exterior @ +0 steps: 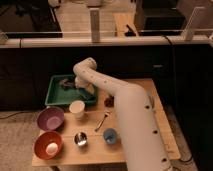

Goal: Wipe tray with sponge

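The green tray lies at the back left of the wooden table. My white arm reaches in from the lower right, bends above the tray's back rim and drops into it. My gripper is low inside the tray, a pale shape right of its middle. A small pale block against the wrist in the tray's right part is part of the gripper. I cannot tell whether the gripper holds the sponge.
A cream cup stands just in front of the tray. A purple bowl and a red bowl holding a pale object sit front left. A metal cup, a blue bowl and a spoon lie mid-table.
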Controlling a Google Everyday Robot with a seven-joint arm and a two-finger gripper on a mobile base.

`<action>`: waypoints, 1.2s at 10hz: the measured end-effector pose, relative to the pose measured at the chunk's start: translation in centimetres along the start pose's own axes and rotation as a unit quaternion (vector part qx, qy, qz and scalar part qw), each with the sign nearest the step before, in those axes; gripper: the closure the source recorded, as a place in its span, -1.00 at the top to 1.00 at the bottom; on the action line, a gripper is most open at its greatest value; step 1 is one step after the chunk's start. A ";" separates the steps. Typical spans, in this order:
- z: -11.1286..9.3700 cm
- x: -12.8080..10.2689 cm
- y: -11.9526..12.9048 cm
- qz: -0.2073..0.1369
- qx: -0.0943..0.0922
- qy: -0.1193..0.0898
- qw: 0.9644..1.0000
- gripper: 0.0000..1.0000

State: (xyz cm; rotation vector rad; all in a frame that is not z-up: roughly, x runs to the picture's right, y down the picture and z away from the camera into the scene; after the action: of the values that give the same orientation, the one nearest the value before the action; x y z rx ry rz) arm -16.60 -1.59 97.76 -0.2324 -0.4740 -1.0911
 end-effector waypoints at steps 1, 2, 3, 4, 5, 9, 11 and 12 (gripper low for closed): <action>0.4 0.6 -0.4 -0.003 0.000 0.001 1.000 -1.00; 0.9 0.6 -1.2 -0.008 0.002 0.000 1.000 -1.00; 1.2 0.6 -1.7 -0.012 0.006 -0.002 1.000 -1.00; 1.5 0.7 -2.0 -0.015 0.007 -0.004 1.000 -1.00; 2.2 0.0 -3.5 -0.030 0.011 -0.010 0.999 -1.00; 3.6 -4.9 -7.7 -0.085 0.023 -0.054 0.995 -1.00; 4.0 -6.5 -8.3 -0.102 0.025 -0.072 0.992 -1.00; 3.9 -7.2 -8.0 -0.110 0.025 -0.081 0.990 -1.00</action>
State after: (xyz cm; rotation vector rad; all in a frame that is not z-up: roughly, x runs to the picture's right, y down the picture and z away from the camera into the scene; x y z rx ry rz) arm -27.43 2.12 97.33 -0.2292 -0.6832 -1.2792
